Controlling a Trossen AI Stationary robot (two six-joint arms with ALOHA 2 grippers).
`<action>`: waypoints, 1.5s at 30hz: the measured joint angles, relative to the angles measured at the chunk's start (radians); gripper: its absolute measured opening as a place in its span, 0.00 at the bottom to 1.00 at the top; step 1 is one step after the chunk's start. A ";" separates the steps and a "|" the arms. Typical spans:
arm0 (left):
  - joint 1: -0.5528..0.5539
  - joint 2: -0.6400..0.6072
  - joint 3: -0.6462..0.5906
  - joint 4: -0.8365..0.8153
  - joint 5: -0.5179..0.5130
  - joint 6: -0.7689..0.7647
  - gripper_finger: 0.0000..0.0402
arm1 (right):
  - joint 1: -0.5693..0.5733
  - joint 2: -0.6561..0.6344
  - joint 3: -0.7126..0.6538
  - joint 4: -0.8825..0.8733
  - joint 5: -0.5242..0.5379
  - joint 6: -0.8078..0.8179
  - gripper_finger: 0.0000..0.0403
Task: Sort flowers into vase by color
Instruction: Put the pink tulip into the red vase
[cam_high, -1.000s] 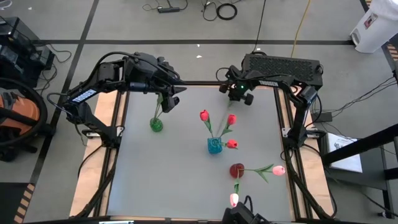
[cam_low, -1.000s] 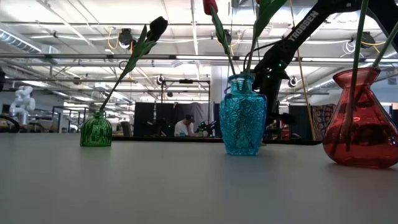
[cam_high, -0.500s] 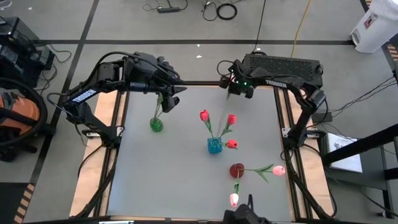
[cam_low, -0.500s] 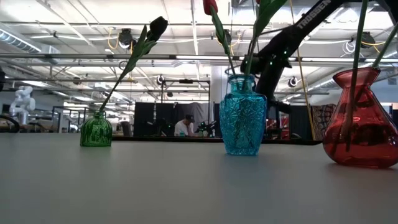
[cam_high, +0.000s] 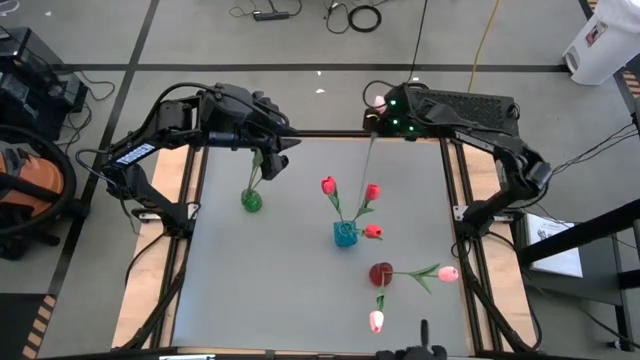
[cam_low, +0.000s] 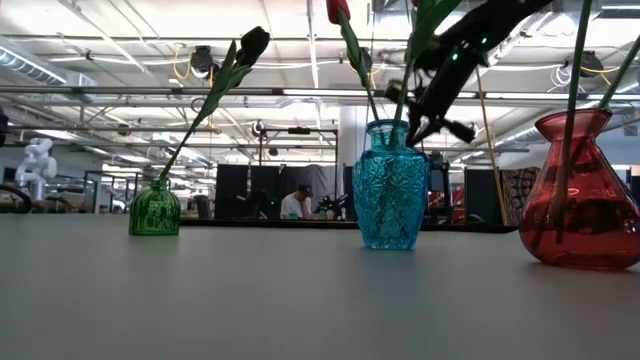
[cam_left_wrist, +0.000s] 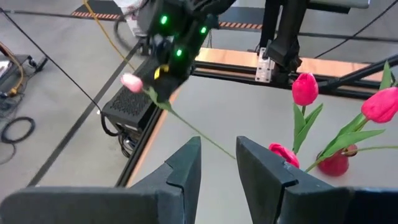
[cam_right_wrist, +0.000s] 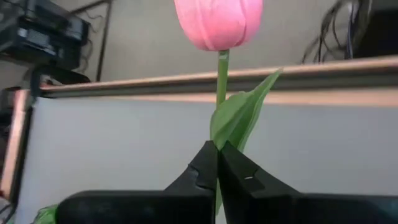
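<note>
The right gripper (cam_right_wrist: 217, 163) has its fingers (cam_right_wrist: 199, 168) pinching the thin green stem of a pink tulip (cam_right_wrist: 218, 22), just below the leaf that branches off beside the bud. The flower looks very light, and its wire-like stem is probably springy, so the long tail hanging beneath the fingers will likely sway and needs guiding into a narrow neck. Holding high on the stem, as here, keeps the bud clear of the fingers, while a lower hold would steer the tip better. The petals look soft and should not be squeezed.

In the high view the right gripper (cam_high: 385, 106) sits over the far edge of the tabletop (cam_high: 280, 280), arm folded back, with the stem trailing down toward the blue vase (cam_high: 345, 234) that holds red tulips. The red vase (cam_high: 381, 273), nearer than the blue one, already carries pink tulips, so it is the likely target.

The left gripper (cam_left_wrist: 217, 163) waits with fingers spread, above the green vase (cam_high: 251, 201) and its dark tulip (cam_low: 253, 43).
</note>
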 joint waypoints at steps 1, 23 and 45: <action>0.000 0.000 0.000 0.000 0.000 -0.012 0.27 | 0.000 -0.019 0.000 0.000 0.005 -0.012 0.00; 0.000 0.000 0.000 0.002 -0.003 -0.018 0.27 | 0.000 -0.395 0.000 -0.033 -0.030 -0.315 0.00; 0.000 0.000 0.000 0.003 -0.030 -0.017 0.27 | 0.000 -0.687 0.000 -0.165 -0.339 -0.615 0.00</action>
